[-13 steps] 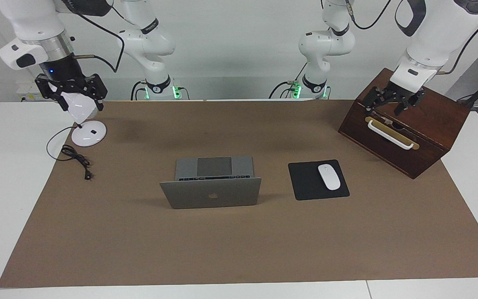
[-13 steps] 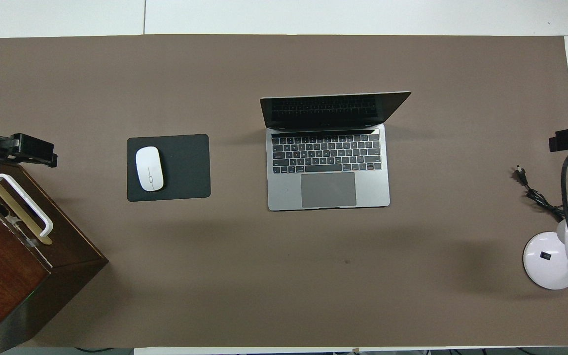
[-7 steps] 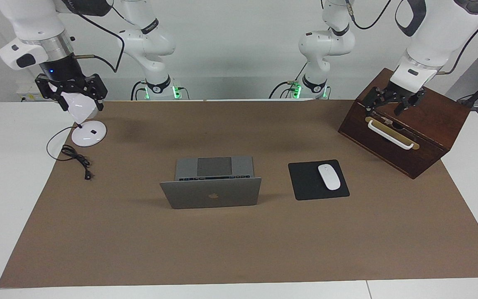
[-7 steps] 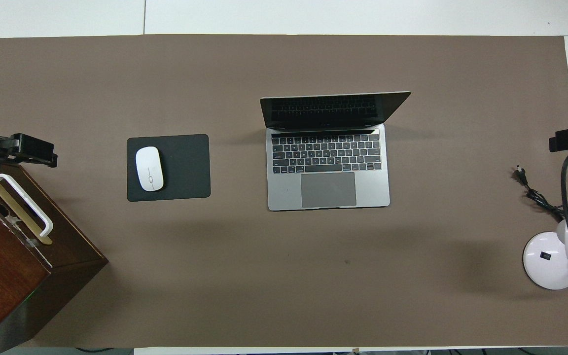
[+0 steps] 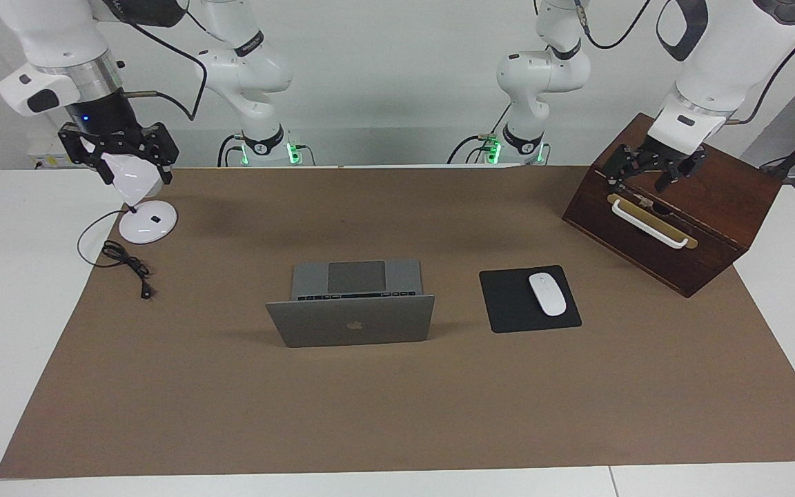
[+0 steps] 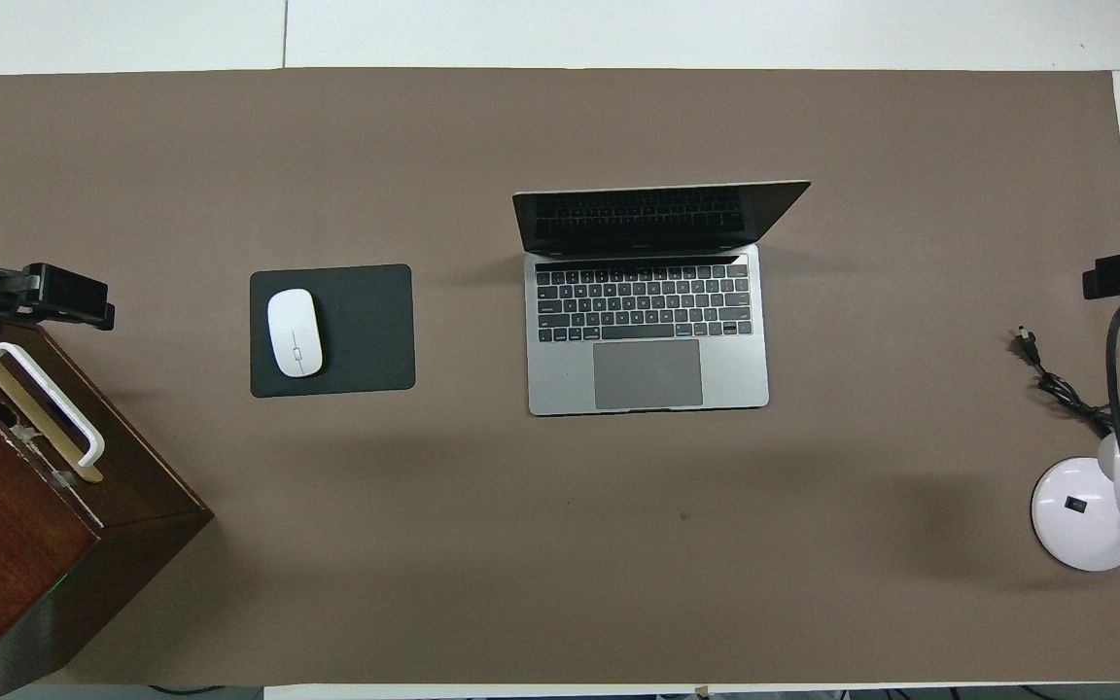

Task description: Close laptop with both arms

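Nothing of the job is done yet, by my reckoning: the laptop (image 5: 352,314) stands open in the middle of the worktop (image 5: 397,414), lid upright and keyboard deck toward the robots, and neither arm touches it. Both have the whole reach and the pushing-down of the lid left to do.

The left pincer (image 5: 651,170) hangs spread and empty over the wooden box (image 5: 708,228), well apart from the laptop at the left arm's end. The right pincer (image 5: 120,150), also spread, hangs over the white desk lamp (image 5: 145,219), well apart from the laptop at the right arm's end.

A brown mat (image 6: 560,564) covers the white worktop. Beside the laptop, toward the box, a white mouse (image 6: 294,332) lies on a black mouse pad (image 6: 366,331). A plain pale wall stands at the robots' backs.
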`<state>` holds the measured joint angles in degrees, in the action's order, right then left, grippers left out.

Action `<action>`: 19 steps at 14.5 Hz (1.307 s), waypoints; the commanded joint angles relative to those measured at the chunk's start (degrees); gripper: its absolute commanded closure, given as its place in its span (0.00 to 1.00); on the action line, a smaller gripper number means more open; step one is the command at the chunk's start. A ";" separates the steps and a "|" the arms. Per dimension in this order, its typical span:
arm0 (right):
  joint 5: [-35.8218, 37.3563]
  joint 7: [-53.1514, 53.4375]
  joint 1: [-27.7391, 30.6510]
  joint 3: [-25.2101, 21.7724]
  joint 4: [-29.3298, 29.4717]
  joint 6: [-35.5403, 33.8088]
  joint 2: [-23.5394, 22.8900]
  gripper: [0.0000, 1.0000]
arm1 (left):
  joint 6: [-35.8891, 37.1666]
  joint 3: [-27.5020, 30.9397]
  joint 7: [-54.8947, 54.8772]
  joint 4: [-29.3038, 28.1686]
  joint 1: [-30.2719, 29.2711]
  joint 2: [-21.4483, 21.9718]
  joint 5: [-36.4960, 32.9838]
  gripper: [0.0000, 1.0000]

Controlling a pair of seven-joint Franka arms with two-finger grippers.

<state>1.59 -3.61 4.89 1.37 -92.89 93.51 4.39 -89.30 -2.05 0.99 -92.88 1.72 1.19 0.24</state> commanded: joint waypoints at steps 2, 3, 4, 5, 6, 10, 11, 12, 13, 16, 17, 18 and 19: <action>0.34 -1.49 1.00 0.56 -0.45 0.18 0.27 0.00 | 0.79 -0.32 -0.02 -0.20 -0.41 0.13 0.73 0.00; 0.34 -1.49 1.00 0.56 -0.37 0.18 0.27 0.00 | 0.79 -0.41 0.42 -0.20 -0.32 0.13 0.73 0.00; 0.43 -1.49 1.00 0.56 -0.28 0.27 0.19 0.00 | 0.71 -0.41 0.68 -0.20 -0.23 0.13 0.90 0.00; 0.52 -1.49 1.00 0.56 -0.10 0.36 0.18 0.00 | 0.53 -0.41 0.77 -0.37 -0.23 0.22 1.08 0.00; 0.52 -1.49 1.08 0.56 0.07 0.53 0.10 0.00 | 0.36 -0.41 0.95 -0.98 -0.23 0.39 1.43 0.05; 0.52 -1.49 1.26 0.56 0.25 1.32 -0.08 0.00 | -0.17 -1.63 7.17 -1.51 -0.05 0.48 1.87 0.29; 0.60 -1.49 1.26 0.56 0.34 1.41 -0.69 0.00 | -0.61 -2.07 8.32 -2.13 -0.05 0.48 1.87 0.32; 0.34 -1.49 1.26 0.56 0.95 1.41 -1.22 0.00 | -0.96 -2.34 9.64 -2.39 -0.05 0.66 1.87 0.38; 0.17 -1.49 1.26 0.56 2.00 1.41 -2.09 0.00 | -1.05 -2.69 11.48 -2.48 -0.05 0.75 1.96 0.43; 0.34 -1.40 1.35 0.65 6.39 1.76 -5.43 0.00 | -4.38 -3.48 19.20 -5.72 0.03 1.45 5.54 0.75; 0.52 -1.40 1.35 0.65 7.80 1.76 -6.83 0.01 | -6.04 -4.27 22.80 -7.22 0.03 1.80 6.43 0.84; 0.60 -1.40 1.26 0.65 9.20 2.29 -8.06 0.01 | -7.11 -5.67 26.05 -8.10 0.03 2.06 6.44 0.95; 0.61 -1.40 1.26 0.65 10.52 3.42 -9.47 0.01 | -7.64 -6.64 27.39 -8.98 0.03 2.24 6.44 1.00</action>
<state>1.59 -3.61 5.10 1.35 -87.14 95.87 -1.02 -94.16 -6.85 23.75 -97.94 1.84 1.25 5.98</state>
